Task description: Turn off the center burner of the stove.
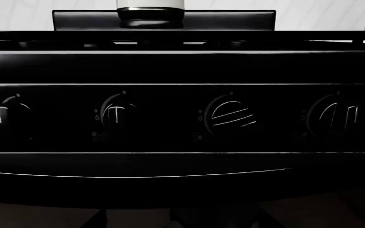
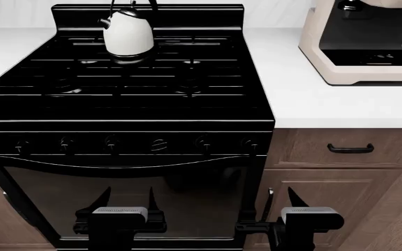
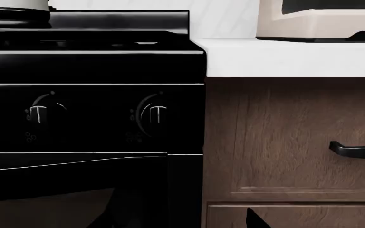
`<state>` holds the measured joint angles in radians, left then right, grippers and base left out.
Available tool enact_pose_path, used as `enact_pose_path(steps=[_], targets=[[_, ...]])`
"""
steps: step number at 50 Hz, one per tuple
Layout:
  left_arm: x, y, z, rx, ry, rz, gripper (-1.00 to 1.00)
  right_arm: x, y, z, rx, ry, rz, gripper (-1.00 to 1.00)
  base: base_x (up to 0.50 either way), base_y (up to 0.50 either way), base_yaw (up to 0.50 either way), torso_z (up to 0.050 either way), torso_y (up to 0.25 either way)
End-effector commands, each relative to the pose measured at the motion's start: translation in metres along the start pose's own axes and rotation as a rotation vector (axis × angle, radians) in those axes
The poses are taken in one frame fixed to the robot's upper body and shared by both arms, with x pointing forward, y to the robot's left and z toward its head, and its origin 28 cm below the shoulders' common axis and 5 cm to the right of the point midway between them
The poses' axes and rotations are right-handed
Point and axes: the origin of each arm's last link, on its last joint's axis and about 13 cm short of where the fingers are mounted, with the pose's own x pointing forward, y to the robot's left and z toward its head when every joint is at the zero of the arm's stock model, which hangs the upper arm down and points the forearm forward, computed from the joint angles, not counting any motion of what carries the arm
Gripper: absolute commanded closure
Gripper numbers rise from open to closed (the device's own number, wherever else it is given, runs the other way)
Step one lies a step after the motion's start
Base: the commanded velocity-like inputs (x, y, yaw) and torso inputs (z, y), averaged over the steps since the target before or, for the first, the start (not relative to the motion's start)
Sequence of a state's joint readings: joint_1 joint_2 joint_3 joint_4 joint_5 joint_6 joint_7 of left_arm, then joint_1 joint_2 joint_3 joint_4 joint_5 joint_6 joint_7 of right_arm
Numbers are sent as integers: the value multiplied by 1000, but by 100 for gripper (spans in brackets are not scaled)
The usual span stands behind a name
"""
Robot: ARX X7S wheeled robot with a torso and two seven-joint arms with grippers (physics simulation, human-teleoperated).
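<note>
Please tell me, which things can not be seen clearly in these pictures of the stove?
- Burner flames: none discernible on the glossy black stove in the head view.
- Kettle: cut off by the left wrist view's edge.
- Knob markings: too small in the head view.
- Coffee machine: cut off by the head view's edge.

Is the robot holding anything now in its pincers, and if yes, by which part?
Nothing is held. The left pincer and the right pincer are both open and empty, low in front of the stove, apart from its knobs.

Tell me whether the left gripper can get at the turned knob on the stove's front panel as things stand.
Probably yes. The left gripper hangs open before the oven door, below the turned knob, with nothing between them. The right gripper stands off to the side.
</note>
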<state>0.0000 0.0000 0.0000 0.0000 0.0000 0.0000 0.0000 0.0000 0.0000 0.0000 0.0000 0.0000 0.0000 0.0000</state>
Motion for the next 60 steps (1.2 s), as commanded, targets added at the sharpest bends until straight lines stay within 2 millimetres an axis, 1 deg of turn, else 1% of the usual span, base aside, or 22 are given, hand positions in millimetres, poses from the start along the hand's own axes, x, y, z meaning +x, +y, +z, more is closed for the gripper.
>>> enact_pose_path(steps=[1, 8, 18, 60], targets=[[-1, 0, -1, -8, 5, -10, -100, 0, 1, 0, -2, 7, 0, -100, 0, 0, 0, 0, 0], [-3, 2, -2, -22, -1, -34, -100, 0, -1, -4, -20, 35, -1, -100, 0, 0, 0, 0, 0], [-4, 1, -2, -27, 2, -40, -100, -1, -3, -3, -29, 39, 10, -100, 0, 0, 0, 0, 0], [-6, -1, -5, -12, 18, -52, -100, 1, -5, 0, -44, 29, -3, -100, 0, 497, 0, 0, 0]])
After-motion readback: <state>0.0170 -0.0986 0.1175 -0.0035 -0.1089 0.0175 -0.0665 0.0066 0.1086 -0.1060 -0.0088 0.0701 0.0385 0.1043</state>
